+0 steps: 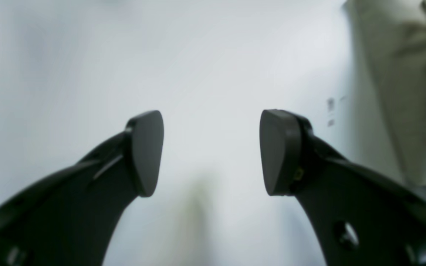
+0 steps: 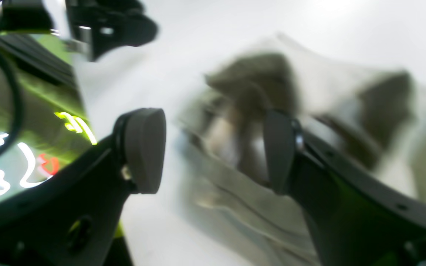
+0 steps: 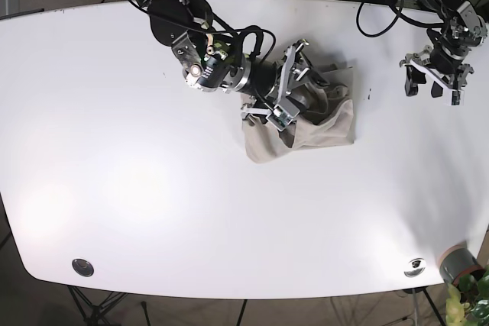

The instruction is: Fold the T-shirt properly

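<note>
Base view shows the table [image 3: 114,150], wide and white, with the shirt [image 3: 325,124] lying right of its middle as a bunched, roughly square beige bundle. Its long axis is hard to call; if anything it runs across the table from the lower-left corner of the cloth toward the upper-right one, and I cannot tell which end is the collar.

Over the shirt's left half sits the right gripper [image 3: 286,97], its jaws spread with cloth seen between them but not pinched (the right wrist view is badly blurred, so contact with the fabric cannot be confirmed). Well apart, near the table's far right edge, the left gripper [image 1: 211,151] hangs with jaws spread and nothing between them, the shirt only at the edge of its view.

The risk, as I judge it: closing on this crumpled heap could catch several layers at once, so a pull would drag the whole bundle instead of turning one edge, leaving the fold crooked.
</note>
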Available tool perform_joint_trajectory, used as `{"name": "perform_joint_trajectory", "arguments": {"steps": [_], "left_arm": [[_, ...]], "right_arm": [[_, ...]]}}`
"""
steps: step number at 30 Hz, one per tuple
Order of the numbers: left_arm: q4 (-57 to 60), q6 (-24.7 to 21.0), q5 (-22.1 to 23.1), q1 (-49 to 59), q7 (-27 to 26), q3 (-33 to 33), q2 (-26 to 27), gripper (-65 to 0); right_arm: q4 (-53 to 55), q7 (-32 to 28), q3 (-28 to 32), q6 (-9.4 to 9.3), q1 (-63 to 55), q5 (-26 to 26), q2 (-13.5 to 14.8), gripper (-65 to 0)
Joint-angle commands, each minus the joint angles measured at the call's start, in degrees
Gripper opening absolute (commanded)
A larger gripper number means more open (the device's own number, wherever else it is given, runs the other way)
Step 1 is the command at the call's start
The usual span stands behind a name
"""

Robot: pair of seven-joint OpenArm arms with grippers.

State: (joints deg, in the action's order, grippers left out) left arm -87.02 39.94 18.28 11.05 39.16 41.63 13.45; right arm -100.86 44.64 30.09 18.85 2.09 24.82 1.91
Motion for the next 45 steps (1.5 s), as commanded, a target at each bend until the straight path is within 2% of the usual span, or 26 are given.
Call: {"name": "perform_joint_trajectory", "arguments": {"steps": [1,3,6,12,15,22,24,26,30,31,33,40,42,45], "left_arm": [[0.83,0.06,1.37,-1.16,-1.75,0.44,1.62,-26.7],[1.18,0.06,1.37,-1.07,-1.75,0.44,2.15,-26.7],[1.18,0.06,1.37,-0.98,-1.66,0.44,2.33,-26.7],[1.27,0.06,1.37,-0.98,-1.49,0.18,2.06,-26.7],[1.35,0.06,1.37,-0.98,-1.49,0.18,2.06,-26.7],[1.35,0.06,1.37,-0.98,-1.49,0.09,2.06,-26.7],[1.35,0.06,1.37,-0.98,-1.49,0.18,2.06,-26.7],[1.35,0.06,1.37,-0.98,-1.49,0.18,2.06,-26.7],[1.44,0.06,1.37,-0.98,-1.49,0.18,2.06,-26.7],[1.44,0.06,1.37,-0.98,-1.49,0.18,2.06,-26.7],[1.44,0.06,1.37,-0.98,-1.49,0.18,2.06,-26.7],[1.44,0.06,1.37,-0.89,-1.49,0.18,2.06,-26.7],[1.44,0.06,1.37,-0.89,-1.49,0.18,2.06,-26.7],[1.44,0.06,1.37,-0.72,-1.49,0.18,2.06,-26.7]], "right_arm": [[-1.25,-1.79,-3.23,-1.14,1.21,0.90,-0.46,-25.0],[-1.25,-1.79,-4.81,-2.37,1.30,0.98,-0.46,-25.0],[-1.08,-1.79,-4.90,-2.98,1.65,0.98,-0.46,-25.0],[3.67,-1.96,-4.81,-2.98,3.41,0.98,-0.99,-25.0],[5.96,-2.05,-4.81,-2.98,4.29,0.90,-2.84,-25.0],[11.58,-2.05,-4.81,-2.98,8.24,0.90,-4.77,-25.2],[12.99,-2.05,-4.81,-2.98,9.12,0.90,-5.21,-28.7],[13.52,-2.14,-4.81,-2.98,9.56,0.90,-5.47,-35.7],[15.10,-2.14,-4.81,-2.98,10.97,0.90,-6.00,-61.7],[15.28,-2.14,-4.81,-2.98,11.23,0.90,-6.00,-63.9],[15.10,-2.14,-4.81,-2.98,11.32,0.90,-6.09,-60.9],[15.10,-1.87,-4.72,-2.98,13.43,1.07,-9.25,-61.5],[15.28,-1.87,-4.46,-2.98,14.13,1.07,-10.91,-61.5],[15.63,-2.05,-1.47,-3.07,15.80,1.07,-10.91,-61.5]]}}
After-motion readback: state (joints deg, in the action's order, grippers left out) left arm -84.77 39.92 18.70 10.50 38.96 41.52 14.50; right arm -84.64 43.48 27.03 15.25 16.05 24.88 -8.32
